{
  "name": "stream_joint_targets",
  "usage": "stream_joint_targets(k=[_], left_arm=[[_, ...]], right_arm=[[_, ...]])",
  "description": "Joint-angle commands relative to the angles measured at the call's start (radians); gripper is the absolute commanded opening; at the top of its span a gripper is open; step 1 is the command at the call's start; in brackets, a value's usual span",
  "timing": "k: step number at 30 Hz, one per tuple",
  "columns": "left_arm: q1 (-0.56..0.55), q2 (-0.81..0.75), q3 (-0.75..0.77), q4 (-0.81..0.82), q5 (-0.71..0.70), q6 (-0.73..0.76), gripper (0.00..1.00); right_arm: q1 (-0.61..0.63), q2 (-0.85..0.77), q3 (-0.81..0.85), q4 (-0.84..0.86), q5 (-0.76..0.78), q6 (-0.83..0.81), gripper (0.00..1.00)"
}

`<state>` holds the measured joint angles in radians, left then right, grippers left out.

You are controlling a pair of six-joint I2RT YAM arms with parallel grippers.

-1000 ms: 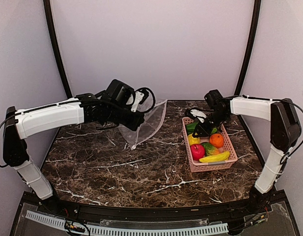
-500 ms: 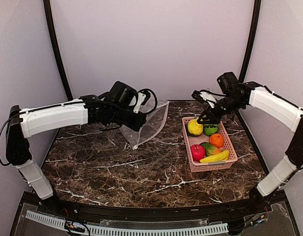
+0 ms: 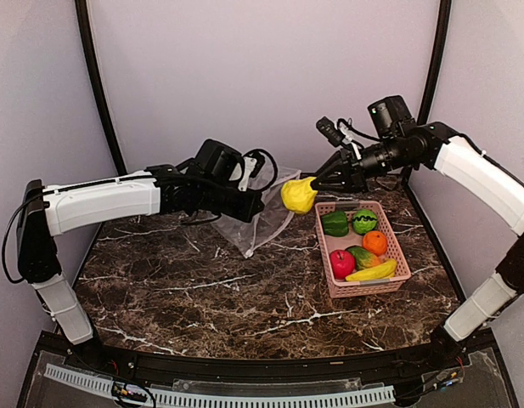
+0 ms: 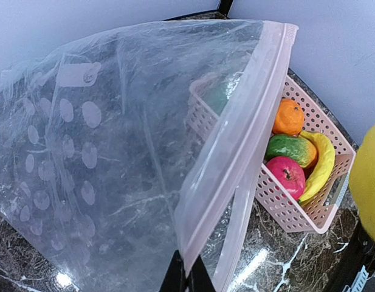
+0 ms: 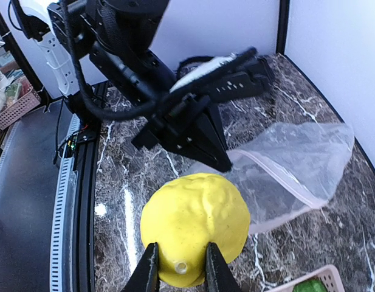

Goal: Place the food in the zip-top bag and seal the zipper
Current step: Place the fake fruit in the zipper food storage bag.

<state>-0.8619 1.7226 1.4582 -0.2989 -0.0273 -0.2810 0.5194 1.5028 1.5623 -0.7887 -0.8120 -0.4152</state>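
The yellow pepper (image 3: 298, 195) is pinched between the jaws of the right gripper (image 3: 313, 184) and held in the air at the centre of the top view. It is just left of the pink basket (image 3: 364, 288) and just beside the upper right edge of the zip-top bag (image 3: 263, 225). The bag is held up by the left gripper (image 3: 250, 207), whose jaws are pressed together on the zipper (image 4: 237, 149) strip at the mouth edge, seen bottom centre in the left wrist view. There the mouth is seen parted, turned right toward the basket. The bag's body is draped down and left toward the tabletop (image 3: 194, 293); whether its lower corner is touching cannot be told. In the basket, at right of the top view, are seen a green pepper (image 3: 335, 223), a second green piece (image 3: 364, 221), an orange (image 3: 374, 242), a red apple (image 3: 341, 263), a green-and-orange mango-like piece (image 3: 361, 255) and a banana (image 3: 372, 272) along the lower rim. In the right wrist view the pepper is seen at lower centre, with the bag at right behind it.
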Motion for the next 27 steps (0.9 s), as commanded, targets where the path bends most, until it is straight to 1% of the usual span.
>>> stream_joint_targets(k=[1,8,16,20,24,25,27], left_arm=[[0.001,-0.030,0.033,0.042,0.081,-0.068,0.01],[0.001,-0.087,0.047,0.036,0.127,-0.118,0.01],[0.002,-0.127,0.033,0.071,0.154,-0.159,0.01],[0.001,-0.120,0.036,0.086,0.169,-0.169,0.01],[0.003,-0.106,0.038,0.110,0.175,-0.187,0.01],[0.002,-0.102,0.039,0.114,0.173,-0.190,0.01],[0.001,-0.100,0.045,0.115,0.167,-0.193,0.01]], right_arm=[[0.046,0.056,0.039,0.109,-0.042,0.049,0.04],[0.054,0.125,0.039,0.218,0.062,0.122,0.02],[0.059,0.164,0.046,0.270,0.230,0.150,0.02],[0.067,0.181,0.063,0.271,0.237,0.163,0.03],[0.110,0.213,0.107,0.268,0.262,0.166,0.07],[0.115,0.222,0.119,0.266,0.258,0.174,0.09],[0.121,0.242,0.150,0.258,0.246,0.192,0.17]])
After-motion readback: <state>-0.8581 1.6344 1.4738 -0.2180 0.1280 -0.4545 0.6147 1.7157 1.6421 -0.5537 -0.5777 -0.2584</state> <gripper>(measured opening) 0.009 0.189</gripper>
